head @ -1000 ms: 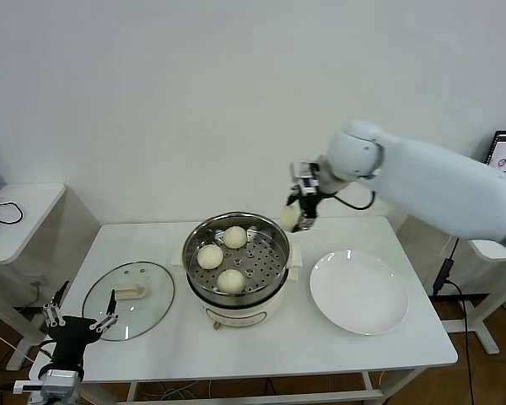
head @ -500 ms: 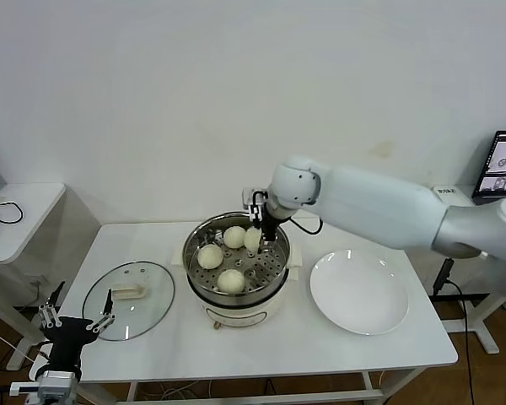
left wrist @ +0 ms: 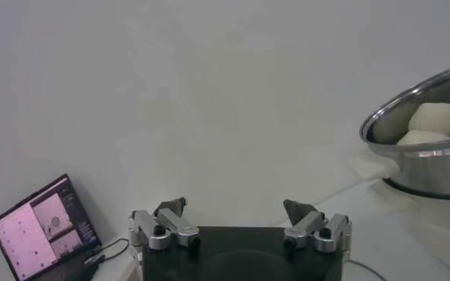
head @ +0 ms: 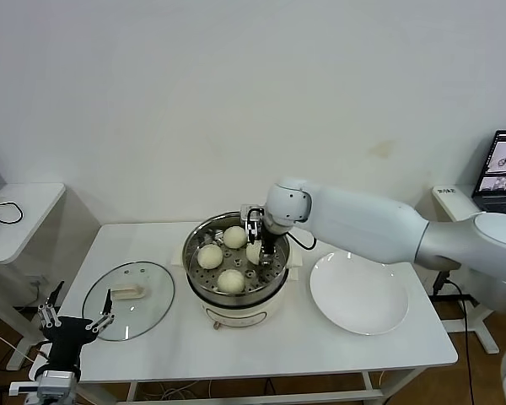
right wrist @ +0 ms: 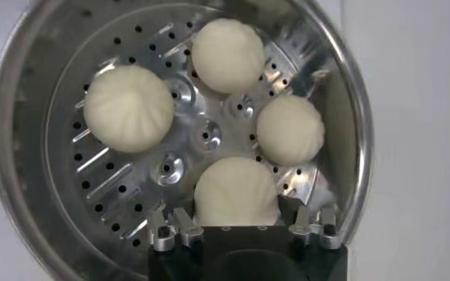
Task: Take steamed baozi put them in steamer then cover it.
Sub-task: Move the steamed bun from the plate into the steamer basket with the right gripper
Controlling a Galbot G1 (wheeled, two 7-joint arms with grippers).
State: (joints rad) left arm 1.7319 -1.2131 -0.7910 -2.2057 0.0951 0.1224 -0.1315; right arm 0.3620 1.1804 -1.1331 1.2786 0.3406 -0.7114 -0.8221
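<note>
The right end effector (head: 258, 245) pinches a smooth cream-white baozi (right wrist: 235, 194) inside the shiny perforated steamer (right wrist: 26, 183) beside three others.

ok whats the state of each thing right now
steamer: uncovered, four buns inside
fourth bun: on the tray, between the right pincer's fingers
right pincer: shut on fourth bun
lid: off, flat on the table
plate: bare
left pincer: open, parked above table height

Head camera high, facing forward-down over white table (head: 152, 337), right wrist camera close above shiny round steel steamer (right wrist: 26, 191), left wrist camera raised at table's left, steamer (left wrist: 427, 145) shared by all.
</note>
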